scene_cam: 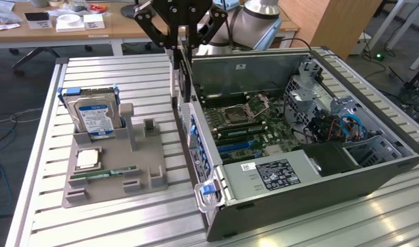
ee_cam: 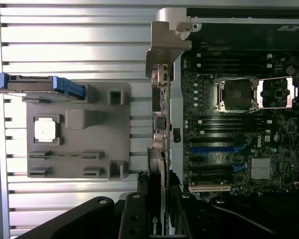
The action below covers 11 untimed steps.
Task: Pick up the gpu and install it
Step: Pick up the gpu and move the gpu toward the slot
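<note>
Fingers (ee_cam: 141, 209) of the gripper (scene_cam: 180, 47) clamped on the gpu (scene_cam: 187, 77); card upright, edge-on, bracket at one end. I see it hanging at the open computer case (scene_cam: 374, 170), along the wall facing the tray. Whether it touches the motherboard (scene_cam: 244, 123) is unclear from here. Grey holder tray (scene_cam: 144, 159) beside the case carries the hard drive (scene_cam: 92, 116), a processor chip (scene_cam: 88, 158) and a memory stick (scene_cam: 103, 175).
</note>
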Each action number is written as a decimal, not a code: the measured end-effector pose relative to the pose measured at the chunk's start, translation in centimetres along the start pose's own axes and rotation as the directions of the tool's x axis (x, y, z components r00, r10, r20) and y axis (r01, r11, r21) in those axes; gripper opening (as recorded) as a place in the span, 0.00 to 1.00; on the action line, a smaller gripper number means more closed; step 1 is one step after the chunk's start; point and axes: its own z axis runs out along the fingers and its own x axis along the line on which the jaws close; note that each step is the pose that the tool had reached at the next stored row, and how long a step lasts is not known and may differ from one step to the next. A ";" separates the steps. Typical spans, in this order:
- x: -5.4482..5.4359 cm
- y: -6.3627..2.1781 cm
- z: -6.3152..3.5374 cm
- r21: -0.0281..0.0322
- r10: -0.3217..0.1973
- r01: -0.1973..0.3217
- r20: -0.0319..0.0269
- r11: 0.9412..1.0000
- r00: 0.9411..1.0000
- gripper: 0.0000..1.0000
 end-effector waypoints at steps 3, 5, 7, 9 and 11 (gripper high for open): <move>-0.6 0.02 0.01 0.000 0.000 0.000 0.000 1.000 1.000 0.26; -1.0 0.03 0.02 0.000 0.000 0.000 0.000 1.000 1.000 0.26; -1.5 0.04 0.04 0.000 0.000 0.000 0.000 1.000 1.000 0.26; -1.9 0.06 0.05 0.000 0.000 0.000 0.000 1.000 1.000 0.26; -2.5 0.08 0.06 0.000 0.000 0.000 0.000 1.000 1.000 0.26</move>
